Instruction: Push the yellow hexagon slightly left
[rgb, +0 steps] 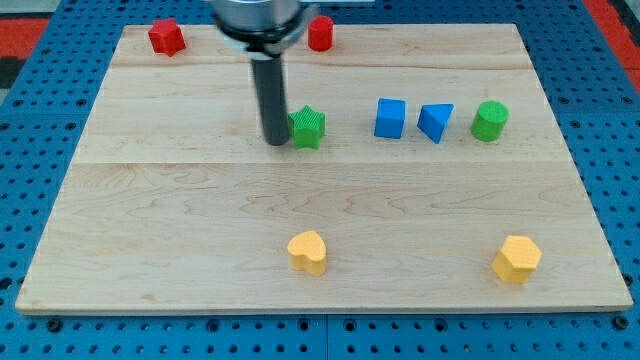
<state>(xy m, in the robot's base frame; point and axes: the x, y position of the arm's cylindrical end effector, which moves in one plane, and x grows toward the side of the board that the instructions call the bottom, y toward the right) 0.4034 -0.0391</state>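
The yellow hexagon (517, 258) sits near the board's bottom right corner. My tip (275, 141) is far from it, up and to the left near the board's middle, right against the left side of a green star-shaped block (308, 128). A second yellow block, heart-like in shape (308, 252), lies at the bottom centre, to the left of the hexagon.
A blue cube (390, 118), a blue triangle (435, 122) and a green cylinder (490, 121) stand in a row to the right of the green star. A red block (166, 37) and a red cylinder (320, 33) sit at the top edge of the wooden board (150, 230).
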